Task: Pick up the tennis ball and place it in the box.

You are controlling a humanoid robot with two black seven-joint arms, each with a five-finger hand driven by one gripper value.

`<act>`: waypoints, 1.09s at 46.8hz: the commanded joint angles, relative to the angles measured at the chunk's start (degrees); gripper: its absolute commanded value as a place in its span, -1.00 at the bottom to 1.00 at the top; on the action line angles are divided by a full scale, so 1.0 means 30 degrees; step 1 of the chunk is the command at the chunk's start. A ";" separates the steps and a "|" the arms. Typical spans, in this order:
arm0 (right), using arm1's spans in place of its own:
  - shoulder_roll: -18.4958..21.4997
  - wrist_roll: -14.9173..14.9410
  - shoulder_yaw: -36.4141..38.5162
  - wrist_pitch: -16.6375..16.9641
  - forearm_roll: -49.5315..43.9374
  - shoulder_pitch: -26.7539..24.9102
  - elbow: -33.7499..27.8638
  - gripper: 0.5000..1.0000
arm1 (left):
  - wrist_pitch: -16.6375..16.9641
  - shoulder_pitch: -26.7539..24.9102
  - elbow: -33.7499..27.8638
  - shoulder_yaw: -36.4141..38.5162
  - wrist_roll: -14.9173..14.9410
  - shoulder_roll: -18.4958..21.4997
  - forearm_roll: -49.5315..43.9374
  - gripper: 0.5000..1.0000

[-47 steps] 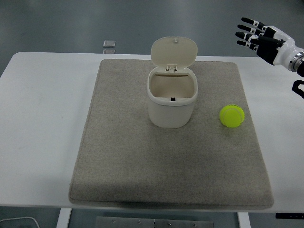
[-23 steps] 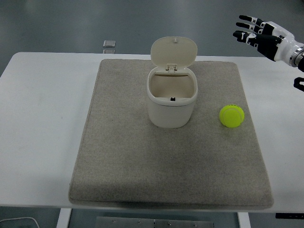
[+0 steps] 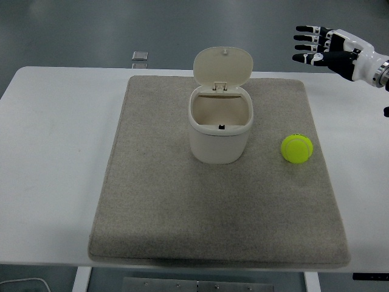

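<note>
White table point(image 3: 55, 158) fills most of my view, with grey floor beyond its far edge, and on it lies a large beige mat point(image 3: 182, 225) that takes up the middle. From where I sit, nothing on that mat has shifted since half a second ago. Next in size is the cream box point(image 3: 220, 125), standing upright near the mat's far centre with its hinged lid point(image 3: 223, 66) tipped up and back, so the inside is open to me. The right hand point(image 3: 325, 50) comes in at the upper right corner, raised beyond the table's far right edge and well apart from everything on the mat; compared with the earlier frames it has moved a little leftward and its fingers point(image 3: 307, 44) now reach out flatter toward the left, spread and holding nothing (the wrist shows white behind them). The tennis ball point(image 3: 296, 148) sits on the mat to the right of the box, near the mat's right edge, exactly where it was before. Smallest is a small grey object point(image 3: 140, 56) at the table's far edge, too small for me to identify.
</note>
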 commanded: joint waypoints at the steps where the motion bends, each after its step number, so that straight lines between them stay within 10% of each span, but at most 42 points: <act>1: -0.0384 0.0795 -0.0027 -0.0003 -0.1579 -0.0358 0.0994 0.65 | -0.0001 0.0000 0.0000 -0.0028 0.0013 0.0000 0.0000 0.97; 51: -0.5425 0.6802 -0.3601 -0.0558 -1.1424 -0.2116 0.6298 0.65 | -0.0001 0.0000 0.0000 0.0001 -0.0016 0.0000 0.0000 0.97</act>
